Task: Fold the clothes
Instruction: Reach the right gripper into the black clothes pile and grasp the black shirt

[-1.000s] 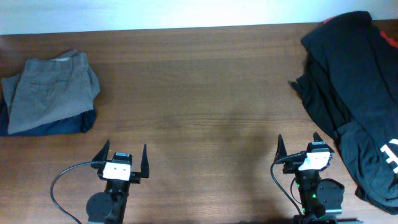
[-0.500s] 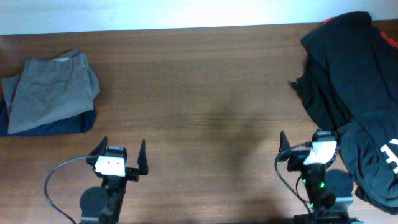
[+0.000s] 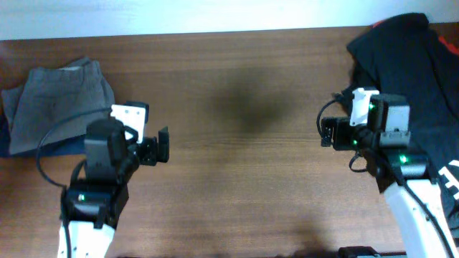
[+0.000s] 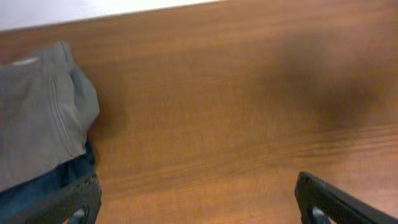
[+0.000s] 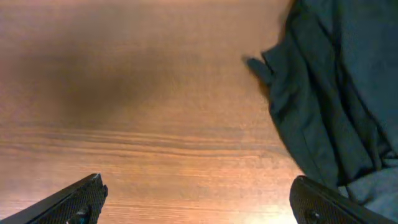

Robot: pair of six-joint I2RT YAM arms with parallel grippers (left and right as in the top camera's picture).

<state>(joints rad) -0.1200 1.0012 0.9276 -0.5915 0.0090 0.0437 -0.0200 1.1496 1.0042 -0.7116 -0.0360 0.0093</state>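
**Desk holdings: one black T-shirt in a heap, both pairs of fingers empty**

Overhead. We list the left fingers (image 3: pixel 163 145) over bare desk (image 3: pixel 237 86). Folded grey trousers (image 3: pixel 57 97) lie to their left, on top of a dark blue garment (image 3: pixel 8 143). The right fingers (image 3: pixel 328 132) stand at the left edge of the black T-shirt (image 3: pixel 409 64). It lies rumpled to their right and beyond them, reaching the desk's far right corner. A strip of red cloth (image 3: pixel 448 46) shows along the shirt, and a bit of white print (image 3: pixel 452 174) sits at the frame edge.

Left wrist. We record the left fingers spread wide, with only bare wood between them. The trousers lie ahead and left of the left-hand finger, and the blue garment under them reaches down toward it.

Right wrist. We record the right fingers spread wide and holding nothing. The T-shirt's dark folds lie ahead of the right-hand finger and come close to it. We cannot tell whether they touch.
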